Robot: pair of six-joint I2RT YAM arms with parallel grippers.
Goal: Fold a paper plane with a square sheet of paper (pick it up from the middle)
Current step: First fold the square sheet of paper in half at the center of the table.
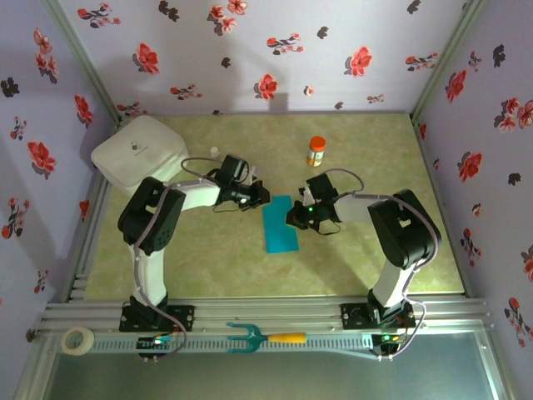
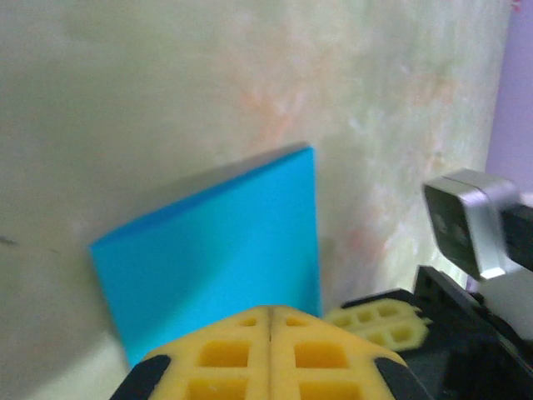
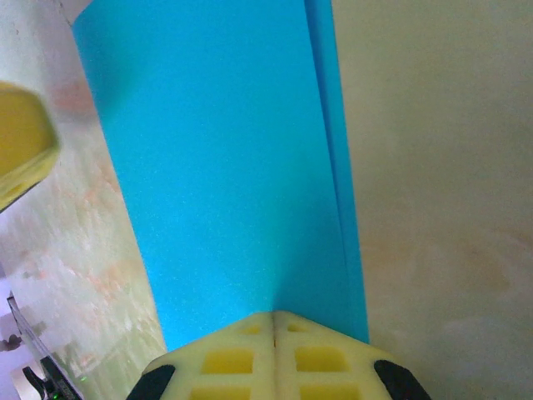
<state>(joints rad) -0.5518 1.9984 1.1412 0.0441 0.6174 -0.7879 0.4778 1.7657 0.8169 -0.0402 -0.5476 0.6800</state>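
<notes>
Right wrist: right gripper (image 3: 273, 317), closed and empty, at the edge of the folded paper (image 3: 225, 167); 2 layers look offset, so press evenly along the crease. Left wrist: left gripper (image 2: 271, 312), closed too, over the paper's edge. Top external: green table (image 1: 208, 258) beneath the paper, floral walls (image 1: 250, 50) around it.

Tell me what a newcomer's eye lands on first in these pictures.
The bright teal-blue sheet of paper lies in the middle of the table as a rectangle, seemingly folded in half. The left tool and right tool, both shut, flank it with their tips at its edges. Behind, a white box sits at the far left and an orange bottle stands near the back, before red-flowered walls.
</notes>
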